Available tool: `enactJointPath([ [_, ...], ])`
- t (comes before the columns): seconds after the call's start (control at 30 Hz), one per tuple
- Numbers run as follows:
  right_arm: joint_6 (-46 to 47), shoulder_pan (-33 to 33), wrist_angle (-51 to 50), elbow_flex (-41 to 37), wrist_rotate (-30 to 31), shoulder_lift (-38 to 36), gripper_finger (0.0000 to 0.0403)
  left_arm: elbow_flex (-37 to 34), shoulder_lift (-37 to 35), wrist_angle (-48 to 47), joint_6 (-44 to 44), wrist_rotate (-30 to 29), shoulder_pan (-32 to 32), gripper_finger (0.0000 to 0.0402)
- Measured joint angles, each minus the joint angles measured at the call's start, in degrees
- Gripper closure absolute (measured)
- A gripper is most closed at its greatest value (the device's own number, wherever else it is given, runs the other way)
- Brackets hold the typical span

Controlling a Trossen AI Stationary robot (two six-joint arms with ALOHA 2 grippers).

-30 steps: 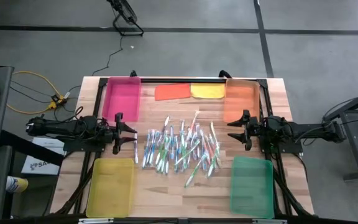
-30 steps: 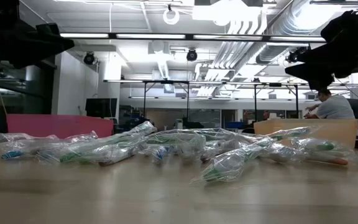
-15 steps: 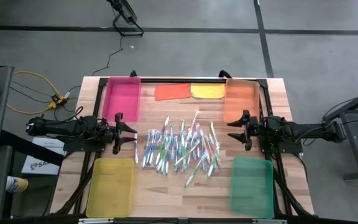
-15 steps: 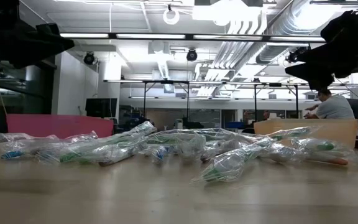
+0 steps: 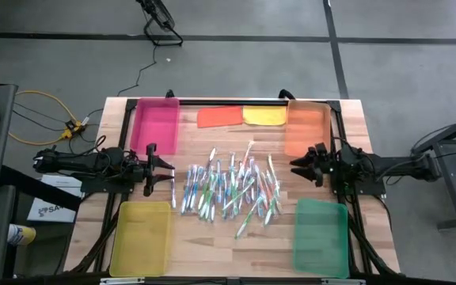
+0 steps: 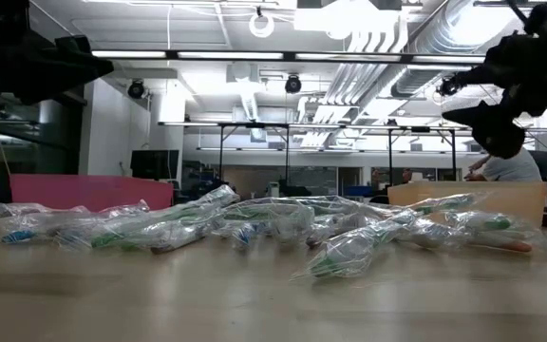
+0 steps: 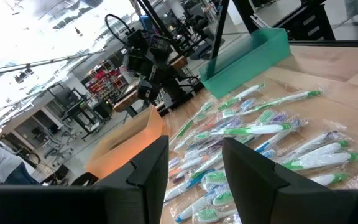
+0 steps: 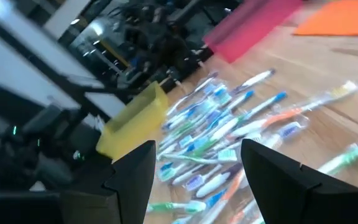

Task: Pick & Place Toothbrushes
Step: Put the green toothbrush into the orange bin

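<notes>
A loose pile of wrapped toothbrushes (image 5: 229,187) lay across the middle of a wooden table (image 5: 212,249), many overlapping or crossing one another. Four trays sat near the corners: a pink tray (image 5: 155,123) and a yellow tray (image 5: 140,237) on the left side, an orange tray (image 5: 306,127) and a green tray (image 5: 320,235) on the right. Two flat cloths (image 5: 241,116), orange and yellow, lay along the far edge between the pink and orange trays.

The left gripper (image 5: 165,169) hung just beside the left edge of the pile, its fingers (image 7: 146,171) apart and holding nothing. The right gripper (image 5: 301,166) hung near the right edge of the pile, between the orange and green trays, with its fingers (image 8: 134,174) spread wide and empty. No toothbrush had reached a tray yet.

The likely trouble was the tangle itself. Because the toothbrushes overlapped and their clear wrappers looked slippery, a closing gripper might catch two at once, or pinch only loose wrapper and drop the toothbrush on the way. A descent into the pile could also push neighbours aside. If both arms reached for the middle together, they might collide.
</notes>
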Motion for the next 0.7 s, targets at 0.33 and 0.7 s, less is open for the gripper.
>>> enactJointPath([
  [0.33,6.7,-2.5,-24.7,21.4,1.8,17.6,0.0172,0.0,0.0,0.0,0.0,0.0,0.0,0.0254],
  [0.7,12.7,-6.2,-35.9,37.3,1.5,43.7,0.0172,0.0,0.0,0.0,0.0,0.0,0.0,0.0254],
])
